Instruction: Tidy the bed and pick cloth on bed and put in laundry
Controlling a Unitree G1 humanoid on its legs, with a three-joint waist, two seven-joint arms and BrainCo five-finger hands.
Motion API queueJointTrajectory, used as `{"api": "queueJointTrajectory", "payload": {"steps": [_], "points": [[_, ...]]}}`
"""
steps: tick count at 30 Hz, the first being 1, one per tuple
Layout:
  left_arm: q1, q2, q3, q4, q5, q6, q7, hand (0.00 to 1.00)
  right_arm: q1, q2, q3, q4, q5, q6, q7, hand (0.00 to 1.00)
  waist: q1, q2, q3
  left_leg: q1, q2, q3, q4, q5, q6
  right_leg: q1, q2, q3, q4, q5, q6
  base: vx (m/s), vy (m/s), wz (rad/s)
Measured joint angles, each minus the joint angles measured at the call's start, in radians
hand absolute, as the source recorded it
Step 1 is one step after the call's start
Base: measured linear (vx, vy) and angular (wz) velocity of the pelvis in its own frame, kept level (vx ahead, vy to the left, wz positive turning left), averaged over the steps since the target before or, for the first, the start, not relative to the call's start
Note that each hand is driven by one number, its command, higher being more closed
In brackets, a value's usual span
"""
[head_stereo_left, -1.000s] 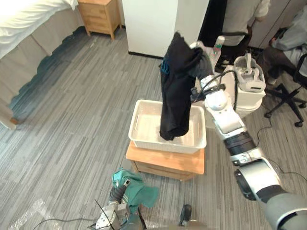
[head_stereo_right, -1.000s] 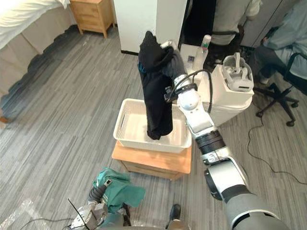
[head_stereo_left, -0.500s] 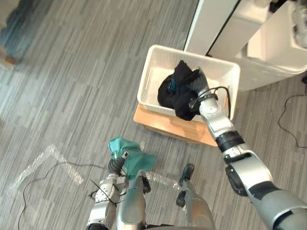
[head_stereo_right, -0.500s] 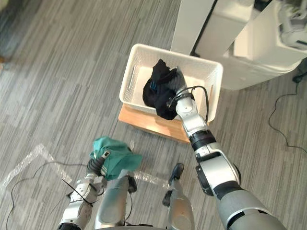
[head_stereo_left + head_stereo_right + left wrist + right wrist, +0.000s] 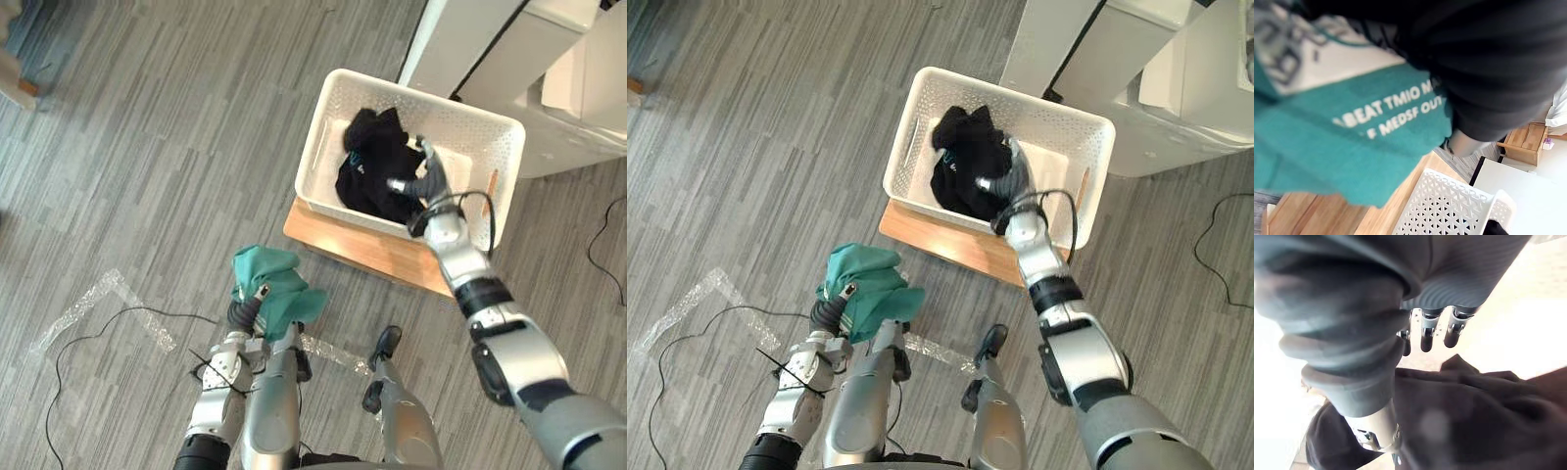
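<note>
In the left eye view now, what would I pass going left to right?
Clear tape strip, teal cloth, black cloth in the white basket, right robot hand.

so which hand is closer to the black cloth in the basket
Right. The right hand is over the white basket, at the edge of the black cloth. The left hand is well short of the basket, with teal cloth bunched over it.
</note>
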Motion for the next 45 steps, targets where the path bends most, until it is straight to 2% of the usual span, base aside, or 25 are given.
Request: {"api": "queueJointTrajectory", "payload": {"steps": [2,4,7,10,13,14,16,20,21,24,27,29,31,33,37,40,42,45], "points": [[0.008,0.001,0.005,0.000,0.005,0.000,0.001,1.00,0.081,0.007,-0.005,-0.066,-0.034,0.000,0.000,0.00,-0.021,-0.025,-0.010,0.003,0.002,0.004,0.000,0.000,0.000,0.000,-0.001,0.007,0.000,0.000,0.000,-0.01,-0.013,-0.10],[0.025,0.003,0.012,-0.002,0.009,0.001,0.001,1.00,0.207,0.027,-0.049,-0.186,-0.074,0.000,-0.001,0.00,-0.034,-0.078,-0.035,0.016,0.006,0.021,0.000,-0.008,-0.006,0.002,-0.001,0.018,-0.001,-0.001,0.001,0.02,-0.022,-0.17],[0.034,-0.010,0.037,-0.045,0.064,0.003,0.025,1.00,0.365,0.053,-0.135,-0.341,-0.154,-0.006,-0.022,0.00,-0.053,-0.123,-0.065,0.035,0.008,0.022,0.000,-0.013,-0.009,0.010,-0.001,0.016,0.023,-0.010,0.002,0.04,-0.030,-0.03],[0.022,-0.018,0.052,-0.140,0.131,0.001,0.072,1.00,0.478,0.085,-0.224,-0.405,-0.219,-0.010,-0.058,0.00,-0.073,-0.156,-0.087,0.061,0.008,0.032,0.000,-0.023,-0.011,0.018,-0.001,0.026,0.053,-0.028,0.006,0.04,-0.028,-0.07],[-0.026,-0.022,0.059,-0.193,0.159,-0.004,0.119,1.00,0.551,0.118,-0.301,-0.418,-0.230,-0.010,-0.090,0.00,-0.083,-0.171,-0.105,0.079,0.007,0.048,0.000,-0.032,-0.010,0.018,-0.004,0.046,0.063,-0.034,0.007,0.02,-0.016,-0.16],[-0.049,-0.025,0.062,-0.213,0.170,-0.010,0.141,1.00,0.589,0.141,-0.341,-0.416,-0.229,-0.010,-0.106,0.00,-0.099,-0.172,-0.119,0.080,0.004,0.048,0.000,-0.034,-0.008,0.020,-0.004,0.047,0.063,-0.039,0.008,0.03,-0.016,-0.07],[-0.095,-0.042,0.064,-0.244,0.197,-0.016,0.191,1.00,0.654,0.167,-0.398,-0.374,-0.229,-0.013,-0.142,0.00,-0.112,-0.172,-0.136,0.092,0.001,0.049,0.000,-0.037,-0.009,0.032,-0.005,0.048,0.062,-0.048,0.017,0.04,-0.022,-0.01],[-0.214,-0.045,0.052,-0.308,0.222,-0.025,0.279,1.00,0.776,0.181,-0.466,-0.135,-0.217,-0.002,-0.196,0.00,-0.143,-0.168,-0.200,0.100,0.001,0.049,0.000,-0.045,-0.018,0.041,-0.004,0.057,0.060,-0.064,0.011,0.06,-0.030,0.01],[-0.283,-0.035,0.030,-0.309,0.240,-0.031,0.315,1.00,0.803,0.184,-0.476,-0.012,-0.179,0.001,-0.196,0.00,-0.150,-0.165,-0.211,0.104,0.001,0.046,0.000,-0.046,-0.019,0.048,-0.003,0.056,0.059,-0.068,0.014,0.05,-0.027,0.03],[-0.436,-0.031,-0.037,-0.309,0.287,-0.031,0.372,1.00,0.832,0.193,-0.513,0.209,-0.101,0.005,-0.191,0.00,-0.151,-0.159,-0.222,0.105,-0.001,0.040,0.000,-0.048,-0.020,0.055,-0.005,0.051,0.060,-0.069,0.029,0.06,-0.025,0.08],[-0.618,-0.014,-0.086,-0.288,0.323,-0.030,0.414,1.00,0.839,0.209,-0.573,0.364,0.018,0.014,-0.155,0.00,-0.153,-0.158,-0.224,0.130,0.009,0.034,-0.001,-0.059,-0.021,0.082,-0.002,0.056,0.066,-0.046,0.029,0.06,-0.018,0.04],[-0.722,-0.015,-0.082,-0.247,0.329,-0.030,0.437,1.00,0.840,0.210,-0.601,0.401,0.060,0.020,-0.126,0.00,-0.154,-0.152,-0.234,0.145,0.022,0.036,-0.001,-0.066,-0.021,0.083,0.007,0.076,0.084,-0.030,0.024,0.05,0.006,-0.11],[-0.829,0.000,-0.056,-0.195,0.339,-0.029,0.461,1.00,0.839,0.210,-0.649,0.428,0.096,0.026,-0.089,0.00,-0.153,-0.133,-0.249,0.161,0.046,0.048,-0.001,-0.071,-0.025,0.082,0.025,0.092,0.088,0.010,-0.004,0.05,0.019,-0.24],[-0.869,0.023,-0.021,-0.191,0.350,-0.029,0.469,1.00,0.840,0.212,-0.675,0.446,0.098,0.032,-0.064,0.00,-0.157,-0.131,-0.256,0.180,0.050,0.065,-0.001,-0.075,-0.028,0.083,0.032,0.119,0.089,0.015,-0.009,0.04,0.011,-0.35],[-0.934,0.122,0.060,-0.166,0.363,-0.027,0.483,1.00,0.836,0.212,-0.683,0.453,0.094,0.045,-0.028,0.00,-0.173,-0.131,-0.256,0.203,0.048,0.114,-0.001,-0.075,-0.030,0.081,0.030,0.170,0.071,0.010,-0.009,0.00,-0.019,-0.36],[-0.966,0.181,0.093,-0.125,0.363,-0.018,0.486,1.00,0.835,0.211,-0.692,0.462,0.093,0.049,-0.019,0.00,-0.189,-0.134,-0.259,0.205,0.033,0.131,-0.001,-0.068,-0.039,0.084,0.014,0.180,0.054,-0.048,-0.006,-0.04,-0.057,-0.11],[-0.966,0.179,0.102,-0.088,0.363,-0.015,0.486,1.00,0.832,0.209,-0.696,0.475,0.091,0.050,-0.018,0.00,-0.204,-0.102,-0.272,0.205,0.035,0.134,-0.001,-0.063,-0.046,0.086,0.021,0.174,0.052,-0.056,-0.008,-0.04,-0.031,0.00],[-0.984,0.178,0.082,-0.057,0.363,-0.015,0.478,1.00,0.833,0.213,-0.694,0.476,0.087,0.048,-0.016,0.00,-0.210,-0.079,-0.285,0.207,0.029,0.141,-0.001,-0.060,-0.050,0.086,0.014,0.175,0.046,-0.054,-0.003,-0.02,-0.029,-0.06]]}}
